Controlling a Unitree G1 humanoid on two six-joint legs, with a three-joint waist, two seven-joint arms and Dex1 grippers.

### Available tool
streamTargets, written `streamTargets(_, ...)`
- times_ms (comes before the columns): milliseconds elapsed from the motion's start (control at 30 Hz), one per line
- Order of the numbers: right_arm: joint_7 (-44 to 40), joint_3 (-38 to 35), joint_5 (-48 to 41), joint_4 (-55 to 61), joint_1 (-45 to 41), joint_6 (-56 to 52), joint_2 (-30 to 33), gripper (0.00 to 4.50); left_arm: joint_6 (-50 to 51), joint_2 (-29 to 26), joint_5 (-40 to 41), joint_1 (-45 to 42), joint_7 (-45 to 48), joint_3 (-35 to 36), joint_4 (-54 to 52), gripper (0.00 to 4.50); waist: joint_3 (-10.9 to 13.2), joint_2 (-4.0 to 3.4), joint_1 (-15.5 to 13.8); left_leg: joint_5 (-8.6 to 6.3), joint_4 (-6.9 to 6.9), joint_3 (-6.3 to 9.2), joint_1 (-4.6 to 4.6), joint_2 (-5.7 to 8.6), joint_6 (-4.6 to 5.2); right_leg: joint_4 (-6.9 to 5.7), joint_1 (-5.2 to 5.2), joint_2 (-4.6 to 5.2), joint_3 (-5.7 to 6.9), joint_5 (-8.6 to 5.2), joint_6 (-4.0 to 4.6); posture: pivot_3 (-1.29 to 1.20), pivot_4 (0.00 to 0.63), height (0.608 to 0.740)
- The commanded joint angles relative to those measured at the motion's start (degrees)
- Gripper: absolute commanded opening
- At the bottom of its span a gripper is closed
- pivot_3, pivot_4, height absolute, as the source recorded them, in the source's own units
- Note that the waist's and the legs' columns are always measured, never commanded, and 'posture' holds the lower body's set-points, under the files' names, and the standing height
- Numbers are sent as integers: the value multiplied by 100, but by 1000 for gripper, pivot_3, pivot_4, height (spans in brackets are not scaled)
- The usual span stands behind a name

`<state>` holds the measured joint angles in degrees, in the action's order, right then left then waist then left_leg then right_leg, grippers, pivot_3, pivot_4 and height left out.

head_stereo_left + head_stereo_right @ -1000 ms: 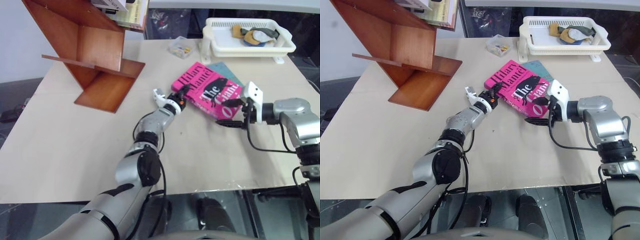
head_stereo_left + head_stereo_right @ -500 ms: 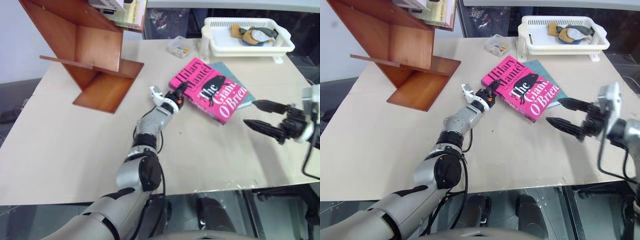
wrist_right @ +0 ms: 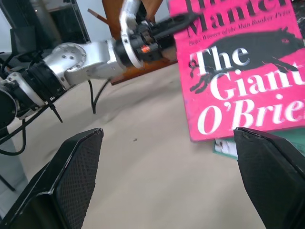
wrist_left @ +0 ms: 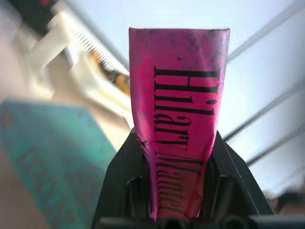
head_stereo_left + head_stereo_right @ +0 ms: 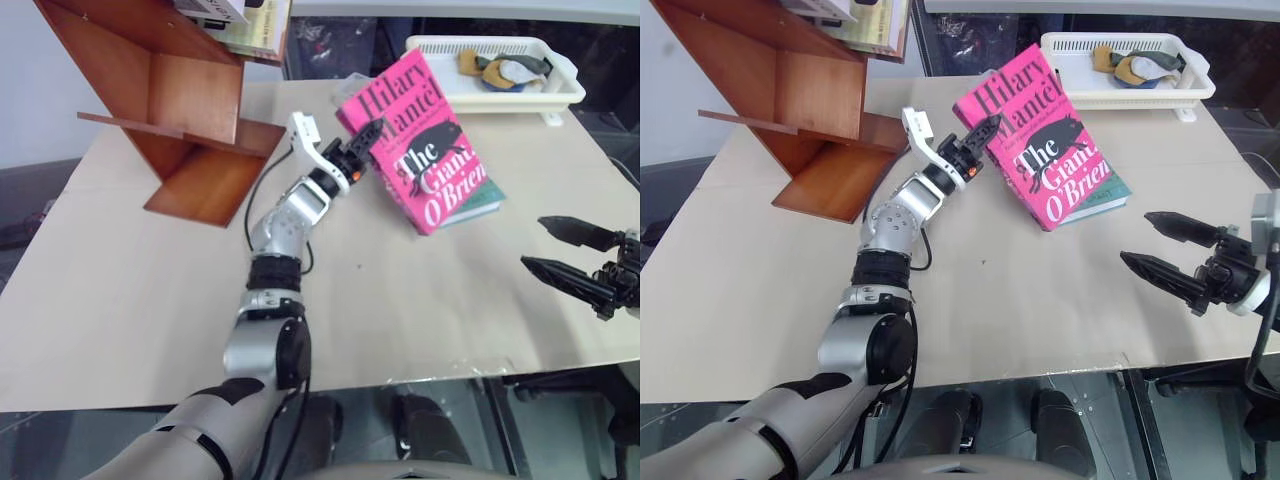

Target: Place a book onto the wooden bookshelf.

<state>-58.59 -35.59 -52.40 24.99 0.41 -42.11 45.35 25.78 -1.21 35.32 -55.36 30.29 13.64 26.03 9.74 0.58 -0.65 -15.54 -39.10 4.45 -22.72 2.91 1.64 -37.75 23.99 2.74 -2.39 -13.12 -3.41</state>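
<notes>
The bright pink book (image 5: 420,150) hangs tilted in the air above the table, its cover facing me. My left gripper (image 5: 365,135) is shut on its spine edge near the top corner; in the left wrist view both black fingers (image 4: 125,162) clamp the pink spine (image 4: 178,119). The wooden bookshelf (image 5: 190,100) stands at the back left of the table, off to the left of the lifted book. My right gripper (image 5: 533,241) is open and holds nothing, near the table's right edge, well clear of the book.
A teal-green book (image 5: 480,200) lies flat on the table (image 5: 150,290) under the pink one's lower corner. A white plastic basket (image 5: 490,95) with a few items stands at the back right. Pale books (image 5: 255,25) rest on the bookshelf's top.
My left gripper has lifted the pink book off the teal one and rolled it up to face me. My right gripper has drawn back from the book to the right.
</notes>
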Motion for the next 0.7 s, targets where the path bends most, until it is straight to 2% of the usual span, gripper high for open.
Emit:
streamTargets(33, -15, -73, -143, 93, -58, 178, 113, 4500, -908, -413, -983, 97, 459, -828, -660, 793, 0, 0, -6, 0, 0, 0, 0, 0, 0, 1, 0, 0, 0, 0, 0, 0, 150, 740)
streamTargets(333, -254, -110, -12, -384, -18, 455, 246, 4500, -2734, -1379, -2764, 195, 948, -2017, -1209, 793, 0, 0, -18, -7, 0, 2, 0, 1, 14, 6, -4, 3, 2, 0, 0, 0, 150, 740)
streamTargets(467, -304, -25, 50, -549, -64, 566, 267, 4500, -3068, -1555, -3102, 159, 956, -2188, -1425, 793, 1, 0, -21, -13, 0, 2, -3, 1, 24, 9, -3, 5, 3, 0, 0, 0, 150, 740)
streamTargets(700, -336, 127, 89, -738, -207, 642, 305, 4500, -3952, -2305, -4415, -121, 1089, -2773, -1943, 793, 2, -1, -17, -14, 0, 3, -3, 1, 26, 9, -3, 6, 4, 0, 0, 0, 150, 740)
